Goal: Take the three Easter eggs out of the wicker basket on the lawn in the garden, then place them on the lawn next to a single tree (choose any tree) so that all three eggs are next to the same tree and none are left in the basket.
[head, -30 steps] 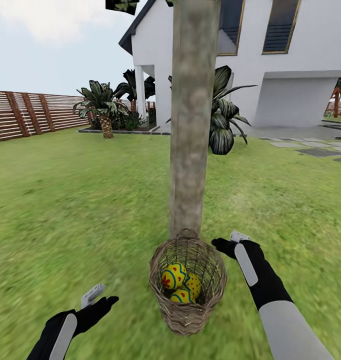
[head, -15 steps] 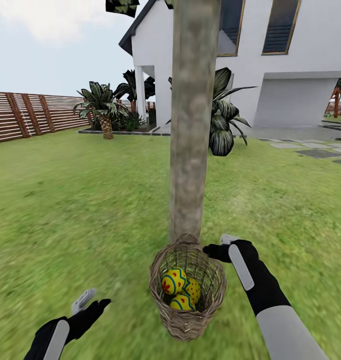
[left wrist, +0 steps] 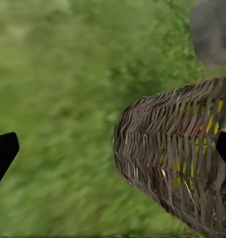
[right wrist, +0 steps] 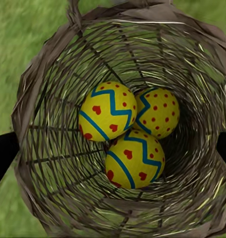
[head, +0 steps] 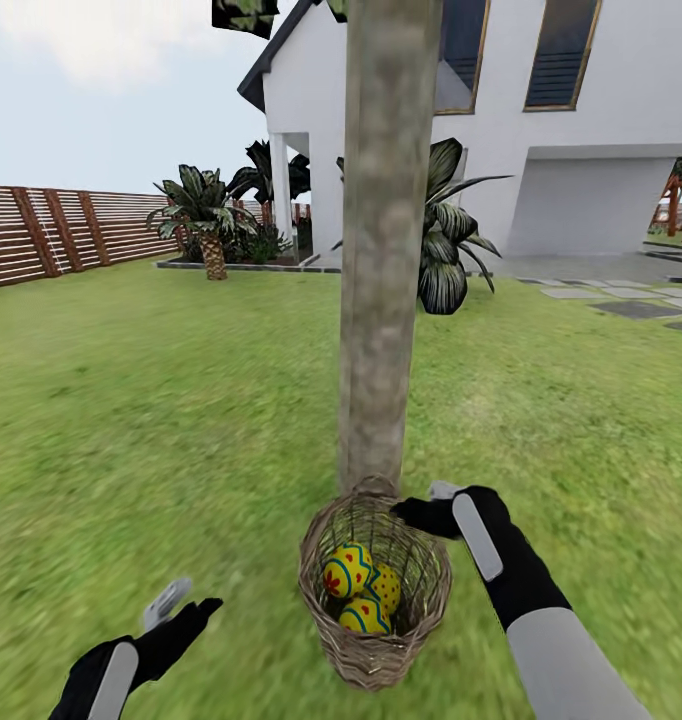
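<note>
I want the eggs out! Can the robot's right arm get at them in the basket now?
Probably yes. The right gripper hangs over the basket, near its rim beside the tree. Its camera looks straight down the open top at the three eggs, with nothing covering them and the jaws apart.

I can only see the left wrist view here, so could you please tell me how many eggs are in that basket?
Observer: Three Easter eggs lie together at the bottom of the wicker basket, as the right wrist view shows looking straight down into it.
Operator: Thank you. Where is the right gripper?
Observer: In the head view the right gripper is over the basket's far rim, open, holding nothing.
Operator: And is there a tree close by?
Observer: Yes, the tree rises from the lawn just behind the basket; I cannot tell whether they touch.
Operator: Is the left gripper near anything?
Observer: The left gripper hangs open over grass, well apart from the basket, on its left.
</note>
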You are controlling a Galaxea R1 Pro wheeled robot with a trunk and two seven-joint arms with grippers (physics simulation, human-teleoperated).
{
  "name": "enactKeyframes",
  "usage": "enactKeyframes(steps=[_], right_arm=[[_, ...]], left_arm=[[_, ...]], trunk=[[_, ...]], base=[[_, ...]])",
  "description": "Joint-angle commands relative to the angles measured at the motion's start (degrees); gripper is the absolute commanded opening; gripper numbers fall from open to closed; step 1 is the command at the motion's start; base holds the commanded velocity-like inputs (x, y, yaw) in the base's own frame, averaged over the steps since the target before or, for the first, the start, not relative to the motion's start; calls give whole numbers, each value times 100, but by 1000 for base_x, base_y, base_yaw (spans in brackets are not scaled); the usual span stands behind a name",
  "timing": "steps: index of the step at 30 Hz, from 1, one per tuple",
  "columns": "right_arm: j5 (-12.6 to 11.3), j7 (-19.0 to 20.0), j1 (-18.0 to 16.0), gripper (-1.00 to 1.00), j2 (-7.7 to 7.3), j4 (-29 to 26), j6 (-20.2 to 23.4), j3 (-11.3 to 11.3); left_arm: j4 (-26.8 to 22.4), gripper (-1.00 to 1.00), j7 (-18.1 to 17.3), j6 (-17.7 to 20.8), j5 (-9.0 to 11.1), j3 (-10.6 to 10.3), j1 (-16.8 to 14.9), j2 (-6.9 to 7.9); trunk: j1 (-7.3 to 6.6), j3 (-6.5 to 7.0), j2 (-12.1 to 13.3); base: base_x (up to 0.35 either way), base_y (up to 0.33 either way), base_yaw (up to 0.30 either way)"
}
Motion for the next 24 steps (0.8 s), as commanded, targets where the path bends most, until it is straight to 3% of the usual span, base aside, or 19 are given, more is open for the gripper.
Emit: enactKeyframes(steps=[1,12,24], right_arm=[[-75,-26,-36,100,16,28,-21,-27],[-75,194,-391,100,16,380,-374,-381],[-75,160,-711,100,30,765,-568,-361]], left_arm=[[-38,100,-62,29,-7,-5,17,18],[-199,100,-124,29,-7,-40,17,18],[-165,100,-108,22,-7,-28,30,44]], trunk=[[-1,-6,-2],[-1,-6,-2],[-1,-6,-2]], base=[[0,0,0],[0,0,0],[0,2,0]])
